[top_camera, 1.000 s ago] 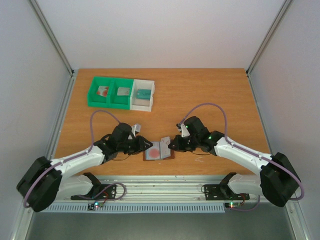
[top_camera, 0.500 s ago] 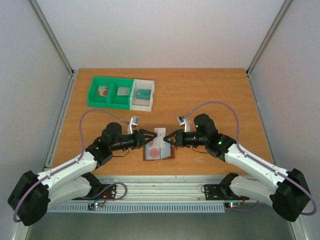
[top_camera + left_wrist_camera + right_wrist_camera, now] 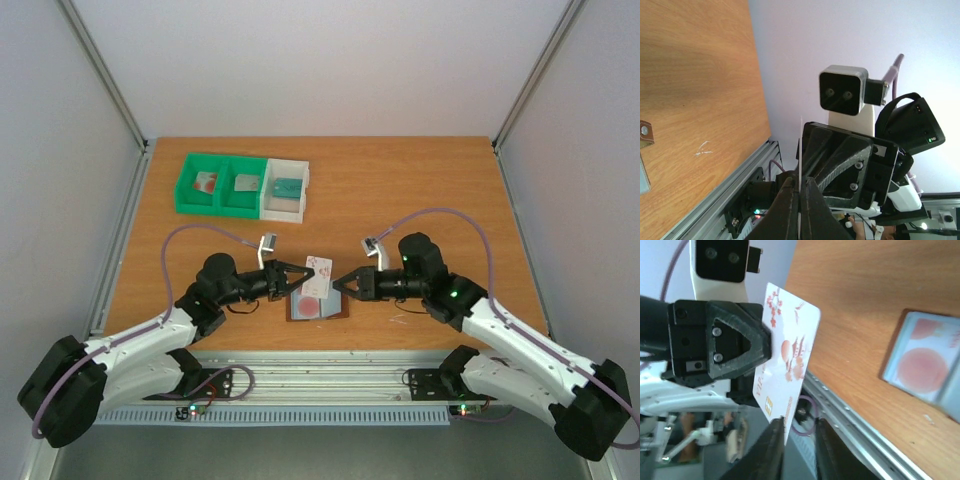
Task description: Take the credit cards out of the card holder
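Observation:
My left gripper (image 3: 303,279) is shut on a white credit card with red marks (image 3: 319,268) and holds it in the air above the card holder (image 3: 325,306). In the left wrist view the card (image 3: 800,150) shows edge-on between the shut jaws (image 3: 800,200). My right gripper (image 3: 342,285) faces it, open. In the right wrist view the card (image 3: 787,357) has its lower corner at my right gripper's fingertips, and the jaws (image 3: 799,440) stand apart. The brown holder (image 3: 925,362) lies open on the table with a red-marked card in its blue-grey pocket.
A green two-compartment bin (image 3: 220,185) and a white bin (image 3: 285,190) stand at the back left, each compartment with a card in it. The table's front edge and metal rail (image 3: 320,365) run just below the holder.
Both grippers rose from the holder with the white card between them. The left arm has since stayed almost in place with the card; the right gripper has backed off slightly.

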### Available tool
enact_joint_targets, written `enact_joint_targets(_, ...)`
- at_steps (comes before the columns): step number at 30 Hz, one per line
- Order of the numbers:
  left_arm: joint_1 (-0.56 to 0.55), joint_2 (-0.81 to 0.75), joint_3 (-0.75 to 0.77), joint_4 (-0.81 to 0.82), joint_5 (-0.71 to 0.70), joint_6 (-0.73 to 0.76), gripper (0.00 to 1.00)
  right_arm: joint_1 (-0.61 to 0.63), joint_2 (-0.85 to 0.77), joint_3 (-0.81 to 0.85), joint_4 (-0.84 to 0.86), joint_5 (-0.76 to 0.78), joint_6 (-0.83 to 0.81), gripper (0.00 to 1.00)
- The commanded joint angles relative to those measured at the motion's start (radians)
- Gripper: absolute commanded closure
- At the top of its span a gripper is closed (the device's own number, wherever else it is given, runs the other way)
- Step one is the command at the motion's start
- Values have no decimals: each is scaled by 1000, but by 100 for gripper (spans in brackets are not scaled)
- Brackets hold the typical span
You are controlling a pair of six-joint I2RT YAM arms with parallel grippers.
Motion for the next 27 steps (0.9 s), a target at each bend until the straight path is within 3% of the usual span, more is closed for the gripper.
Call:
enact_joint_targets(1, -3, -3, -4, -11, 55, 107, 100, -1, -95, 160, -370, 120, -286, 76)
enact_joint_targets(5, -3, 13, 17, -71, 145, 176, 100, -1, -89, 306, -589, 140, -443, 68)
enact_joint_targets(9, -3, 13, 62, -256, 180, 246, 100, 0, -62, 371, -678, 129, -508, 66)
enact_joint_targets(18, -4, -82, 104, -480, 260, 382, 100, -1, 42, 360, -626, -33, -534, 64)
enact_joint_targets(27, -4, -118, 107, -475, 332, 388, 100, -1, 180, 375, -563, -162, -567, 64)
